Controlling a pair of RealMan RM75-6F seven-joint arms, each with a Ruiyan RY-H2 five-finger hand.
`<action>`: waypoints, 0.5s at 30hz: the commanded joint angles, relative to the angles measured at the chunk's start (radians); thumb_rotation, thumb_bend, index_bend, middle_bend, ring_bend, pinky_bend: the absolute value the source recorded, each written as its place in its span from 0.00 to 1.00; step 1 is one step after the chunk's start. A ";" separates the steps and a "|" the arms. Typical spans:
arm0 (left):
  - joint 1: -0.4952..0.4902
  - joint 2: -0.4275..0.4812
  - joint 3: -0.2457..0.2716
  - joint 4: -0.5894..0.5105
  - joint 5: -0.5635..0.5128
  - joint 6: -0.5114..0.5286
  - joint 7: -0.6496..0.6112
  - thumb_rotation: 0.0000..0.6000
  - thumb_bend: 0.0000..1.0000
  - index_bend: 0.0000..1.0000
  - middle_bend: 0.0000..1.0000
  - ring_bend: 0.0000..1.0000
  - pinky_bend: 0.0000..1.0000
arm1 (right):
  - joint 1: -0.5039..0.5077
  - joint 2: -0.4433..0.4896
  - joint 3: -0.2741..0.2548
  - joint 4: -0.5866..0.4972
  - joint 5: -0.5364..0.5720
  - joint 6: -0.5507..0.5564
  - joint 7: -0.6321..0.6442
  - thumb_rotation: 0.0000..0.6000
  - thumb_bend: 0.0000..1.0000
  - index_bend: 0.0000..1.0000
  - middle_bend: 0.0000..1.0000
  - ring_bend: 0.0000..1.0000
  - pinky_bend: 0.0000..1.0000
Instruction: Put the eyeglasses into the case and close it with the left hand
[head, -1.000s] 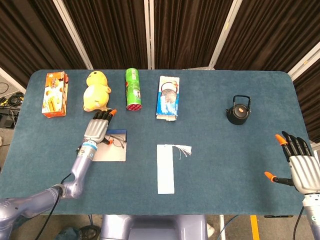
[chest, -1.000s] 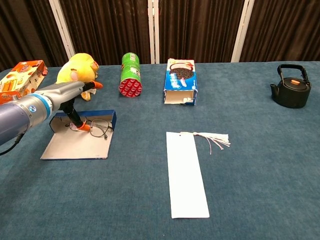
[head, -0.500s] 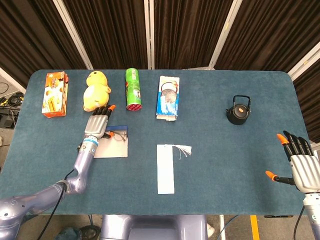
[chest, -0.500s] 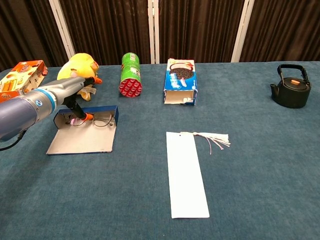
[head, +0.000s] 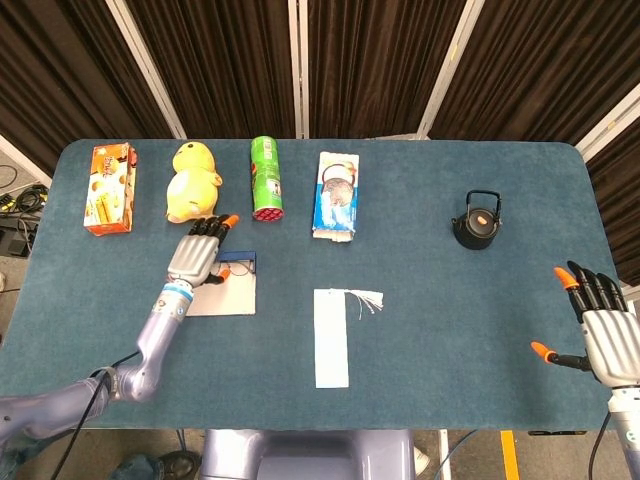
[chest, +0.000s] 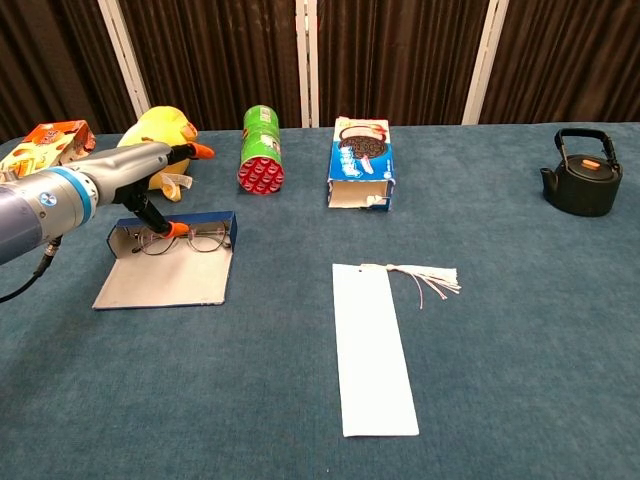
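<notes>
A: What is the left hand (chest: 150, 170) doing?
B: It hangs over the open case (chest: 165, 278) on the bench (chest: 520, 330). Its fingers are stretched out and a little apart, pointing toward the yellow duck toy (head: 192, 180). The thumb reaches down to the eyeglasses (chest: 190, 240), its orange tip at the left lens.

A: Does it have hold of them?
B: No. In the chest view the thumb tip looks to be touching the frame, but no finger shows on the other side of it. In the head view the hand (head: 197, 259) covers most of the glasses.

A: And where do the eyeglasses lie?
B: Inside the case, at its far end, against the upright blue wall, just under and a little right of the hand. The pale lid lies flat on the bench, stretching toward the robot.

A: The right hand?
B: Only the head view shows it (head: 600, 335), at the near right edge of the bench, fingers spread, holding nothing, well apart from the case.

A: What else is on the bench?
B: A white bookmark (chest: 373, 345) with a tassel lies near the middle, and a black kettle (chest: 581, 180) stands at the far right.
</notes>
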 joint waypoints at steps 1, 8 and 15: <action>0.032 0.052 0.037 -0.098 0.044 0.035 0.003 1.00 0.30 0.00 0.00 0.00 0.00 | -0.001 0.002 -0.001 -0.001 -0.003 0.002 0.004 1.00 0.00 0.00 0.00 0.00 0.00; 0.107 0.119 0.117 -0.252 0.078 0.136 0.078 1.00 0.30 0.05 0.00 0.00 0.00 | -0.009 0.012 -0.007 -0.012 -0.030 0.022 0.020 1.00 0.00 0.00 0.00 0.00 0.00; 0.167 0.145 0.172 -0.299 0.111 0.198 0.096 1.00 0.30 0.17 0.00 0.00 0.00 | -0.017 0.023 -0.012 -0.020 -0.054 0.041 0.043 1.00 0.00 0.00 0.00 0.00 0.00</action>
